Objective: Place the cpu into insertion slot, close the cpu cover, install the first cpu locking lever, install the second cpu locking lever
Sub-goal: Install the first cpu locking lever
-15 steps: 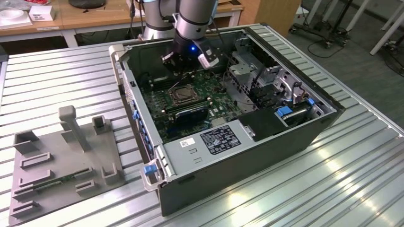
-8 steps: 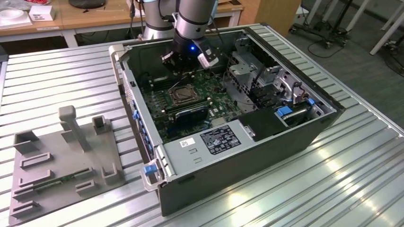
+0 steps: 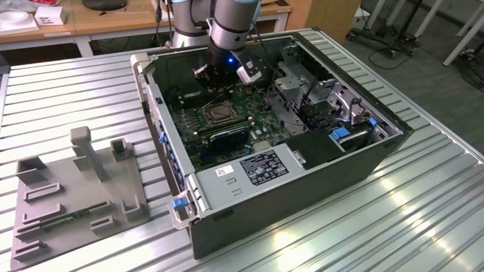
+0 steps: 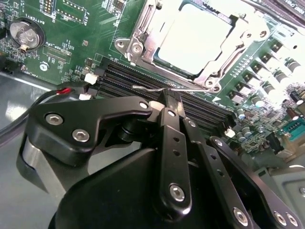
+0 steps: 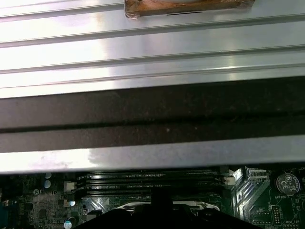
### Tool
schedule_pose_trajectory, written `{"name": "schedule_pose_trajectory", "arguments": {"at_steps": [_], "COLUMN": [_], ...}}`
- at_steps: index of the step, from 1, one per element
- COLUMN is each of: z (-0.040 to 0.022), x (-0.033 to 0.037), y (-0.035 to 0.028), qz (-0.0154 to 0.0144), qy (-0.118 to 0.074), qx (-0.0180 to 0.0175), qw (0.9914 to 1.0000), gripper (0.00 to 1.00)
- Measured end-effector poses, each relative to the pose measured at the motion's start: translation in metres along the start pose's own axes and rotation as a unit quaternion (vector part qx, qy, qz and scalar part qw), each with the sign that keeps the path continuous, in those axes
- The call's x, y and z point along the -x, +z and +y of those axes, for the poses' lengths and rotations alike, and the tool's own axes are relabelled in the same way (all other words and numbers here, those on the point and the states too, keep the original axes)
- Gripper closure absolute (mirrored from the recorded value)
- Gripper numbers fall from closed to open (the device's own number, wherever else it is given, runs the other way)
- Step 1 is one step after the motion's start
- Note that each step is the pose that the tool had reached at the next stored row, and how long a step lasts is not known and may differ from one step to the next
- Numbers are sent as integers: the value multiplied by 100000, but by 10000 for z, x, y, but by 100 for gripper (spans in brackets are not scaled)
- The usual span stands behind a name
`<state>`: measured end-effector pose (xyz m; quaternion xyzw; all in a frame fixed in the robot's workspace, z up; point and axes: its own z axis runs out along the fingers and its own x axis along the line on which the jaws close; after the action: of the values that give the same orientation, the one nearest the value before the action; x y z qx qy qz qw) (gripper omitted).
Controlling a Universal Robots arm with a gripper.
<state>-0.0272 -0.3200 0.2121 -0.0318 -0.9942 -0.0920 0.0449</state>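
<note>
The cpu (image 4: pixel 195 38) sits in the insertion slot (image 3: pixel 219 113) under the lowered cpu cover (image 4: pixel 217 71), inside a computer case (image 3: pixel 302 187) laid open on the ribbed surface (image 3: pixel 76 96) for access from above. The gripper (image 4: pixel 167 95) has its fingers (image 4: pixel 169 124) apparently closed, tips meeting a wire locking lever (image 4: pixel 150 88) beside the socket, seemingly to work it.

Ribbed metal tabletop (image 3: pixel 423 226), wood desks (image 3: pixel 113 22) in bkgd, grey floor (image 3: pixel 431 62).

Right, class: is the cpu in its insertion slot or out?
In: the cpu lies flat, its silver top showing through the window of the cpu cover.
</note>
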Motion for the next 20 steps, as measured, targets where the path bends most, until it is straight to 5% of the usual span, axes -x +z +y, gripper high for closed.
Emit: {"name": "schedule_pose_trajectory", "arguments": {"at_steps": [20], "z": [-16], "x": [118], "y": [117], "qz": [-54], "qy": [-9], "qx": [1], "qw": [100000], "gripper": [89]}}
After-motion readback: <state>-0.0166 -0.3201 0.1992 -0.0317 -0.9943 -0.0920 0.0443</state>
